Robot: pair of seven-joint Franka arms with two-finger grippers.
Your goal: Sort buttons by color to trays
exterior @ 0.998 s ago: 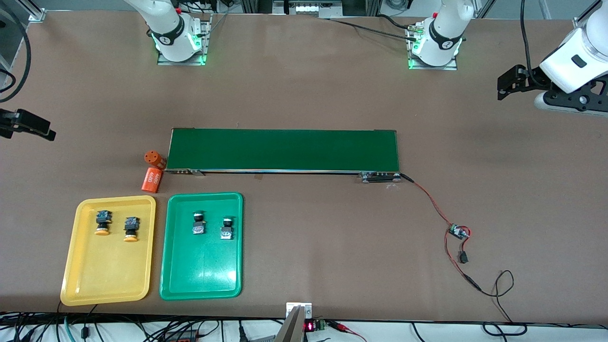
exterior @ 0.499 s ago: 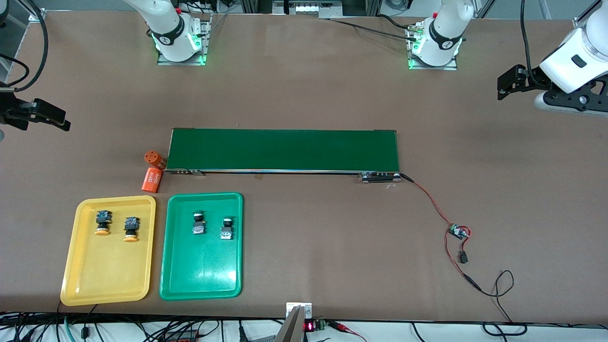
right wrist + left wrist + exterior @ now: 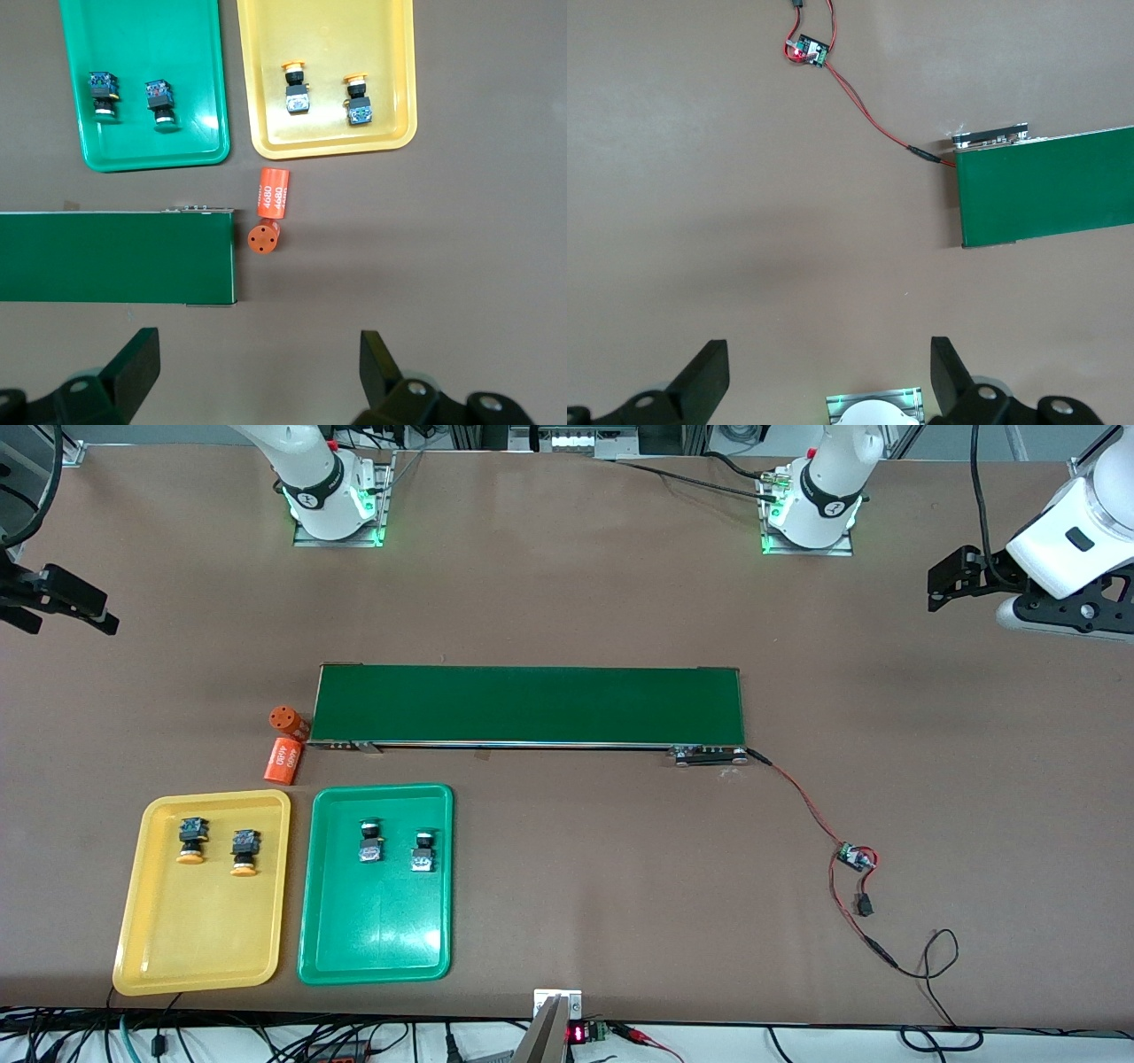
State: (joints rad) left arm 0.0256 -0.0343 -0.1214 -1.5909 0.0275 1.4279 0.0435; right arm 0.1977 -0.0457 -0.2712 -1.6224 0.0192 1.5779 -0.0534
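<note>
Two yellow-capped buttons (image 3: 190, 840) (image 3: 244, 851) lie in the yellow tray (image 3: 199, 948). Two green-capped buttons (image 3: 370, 841) (image 3: 423, 850) lie in the green tray (image 3: 376, 939) beside it. The right wrist view shows both trays, green tray (image 3: 151, 150) and yellow tray (image 3: 328, 137), each with its pair of buttons. My right gripper (image 3: 69, 622) hangs open and empty over bare table at the right arm's end, well apart from the trays. My left gripper (image 3: 941, 589) waits open and empty over bare table at the left arm's end.
A long dark-green conveyor belt (image 3: 528, 705) lies across the middle of the table. Two orange cylinders (image 3: 289, 722) (image 3: 283, 760) sit at its end toward the right arm. A small circuit board (image 3: 856, 857) with red wires lies toward the left arm's end.
My right gripper has drifted toward the robots' side of the table, staying at the table's end. The left arm, buttons and trays have not moved.
</note>
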